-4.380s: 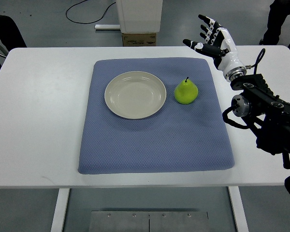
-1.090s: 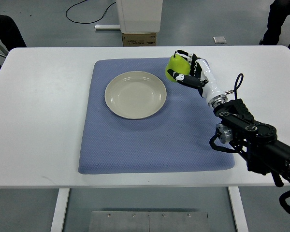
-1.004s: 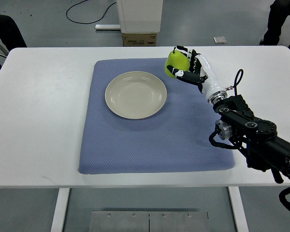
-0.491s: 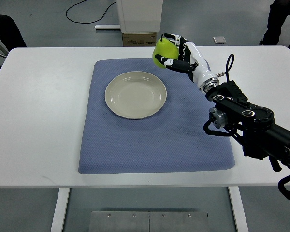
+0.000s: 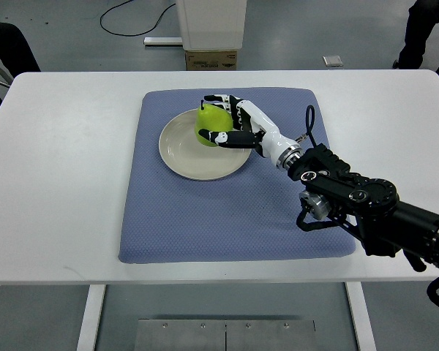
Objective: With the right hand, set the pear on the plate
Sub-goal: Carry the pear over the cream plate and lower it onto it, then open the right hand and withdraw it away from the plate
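I see a big white tabletop [image 5: 66,168] with a blue mat [image 5: 227,212] lying flat in its middle. My right arm [image 5: 351,205] comes in from four o'clock and reaches across the mat. A round cream plate [image 5: 179,150] sits on the mat toward eleven o'clock. My right robot hand [image 5: 230,128] is curled tight around the green pear [image 5: 208,126]. The pear is over the plate, on its one o'clock side. I cannot tell if it touches the plate.
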